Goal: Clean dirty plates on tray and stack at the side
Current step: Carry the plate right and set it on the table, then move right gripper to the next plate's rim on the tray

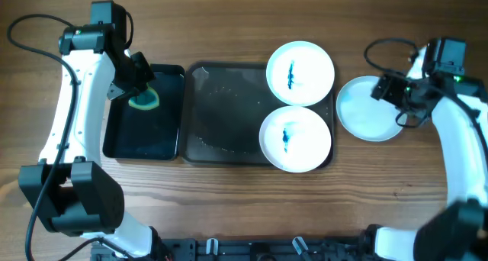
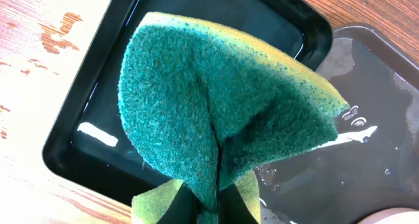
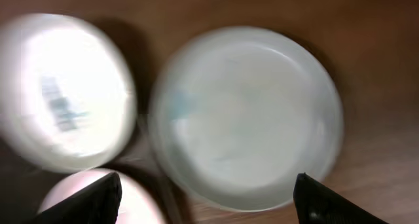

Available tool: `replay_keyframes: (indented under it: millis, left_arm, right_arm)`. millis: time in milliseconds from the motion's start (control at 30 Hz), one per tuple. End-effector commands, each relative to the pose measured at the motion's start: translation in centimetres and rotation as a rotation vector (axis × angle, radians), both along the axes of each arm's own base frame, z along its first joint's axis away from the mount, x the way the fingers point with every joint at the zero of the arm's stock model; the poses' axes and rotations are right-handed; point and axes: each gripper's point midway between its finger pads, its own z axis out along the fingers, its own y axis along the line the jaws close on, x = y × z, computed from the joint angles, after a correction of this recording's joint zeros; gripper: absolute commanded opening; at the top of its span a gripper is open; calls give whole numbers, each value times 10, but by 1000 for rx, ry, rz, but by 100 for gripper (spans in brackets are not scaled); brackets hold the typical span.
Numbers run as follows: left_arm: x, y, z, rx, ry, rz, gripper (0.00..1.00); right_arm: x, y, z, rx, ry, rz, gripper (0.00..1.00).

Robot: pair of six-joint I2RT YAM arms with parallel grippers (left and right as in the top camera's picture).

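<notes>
Two white plates with blue streaks, the far one (image 1: pixel 300 72) and the near one (image 1: pixel 296 139), sit at the right end of the large dark grey tray (image 1: pixel 221 112). A third white plate (image 1: pixel 364 110), without a streak, lies on the table right of the tray. It is in the middle of the blurred right wrist view (image 3: pixel 245 116). My right gripper (image 1: pixel 395 93) is open and empty just above that plate (image 3: pixel 206 198). My left gripper (image 1: pixel 136 84) is shut on a folded green and yellow sponge (image 2: pixel 216 106) over the small black tray (image 1: pixel 145 112).
The small glossy black tray (image 2: pixel 78 145) holds dark liquid and sits just left of the grey tray, whose wet floor shows in the left wrist view (image 2: pixel 366 139). Bare wooden table (image 1: pixel 229 24) lies all around. Cables hang near both arms.
</notes>
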Motion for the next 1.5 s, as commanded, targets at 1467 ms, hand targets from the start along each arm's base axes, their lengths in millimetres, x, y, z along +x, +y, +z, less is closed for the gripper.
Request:
replay_keyframes:
  millis: [1467]
  left_arm:
    - [-3,-2,2,-1,9,-53,4]
  right_arm:
    - [33,101,-5,29,-60,277,100]
